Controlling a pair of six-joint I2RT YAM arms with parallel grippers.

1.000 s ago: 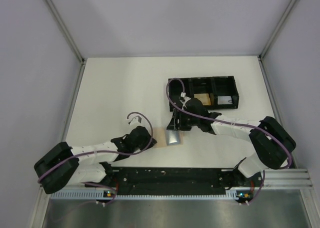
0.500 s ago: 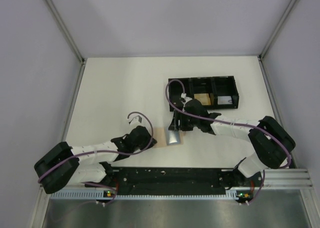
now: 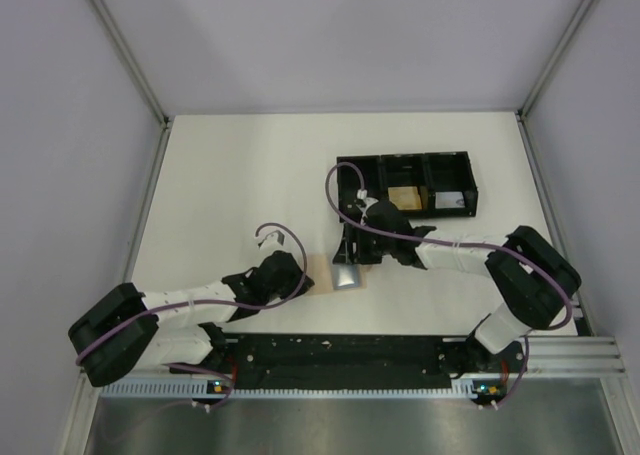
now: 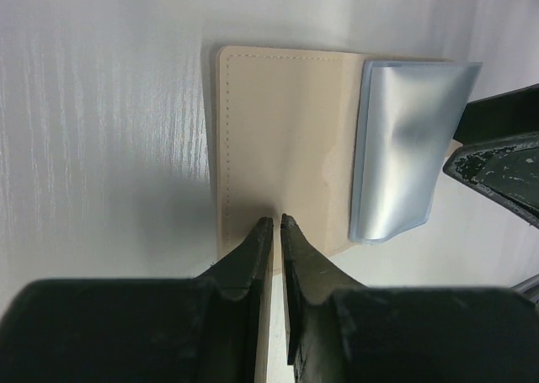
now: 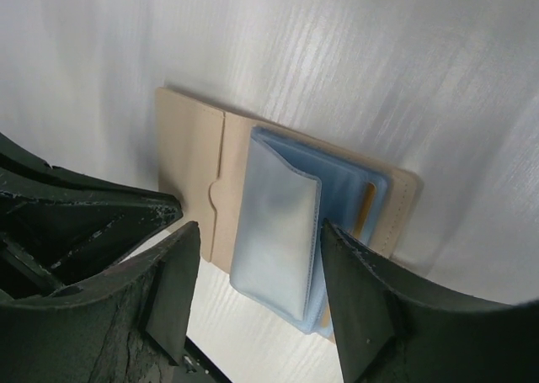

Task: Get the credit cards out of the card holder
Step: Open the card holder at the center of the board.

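Tan bi-fold card holder (image 4: 286, 147) lies open at the near centre of the white table (image 3: 230, 175), its left flap pinched by the left gripper (image 4: 276, 225), evidently as an anchor, while the right gripper (image 5: 257, 231) has its jaws spread astride the holder's pale-blue plastic sleeves.

White table (image 3: 240, 175), pale grey walls (image 3: 350, 35)

Left arm (image 3: 185, 303), right arm (image 3: 455, 258) — white shells, bulky black joints, looping lilac cables (image 3: 274, 228), right gripper (image 5: 257, 231) scuffed black, tapered fingers (image 5: 168, 299).
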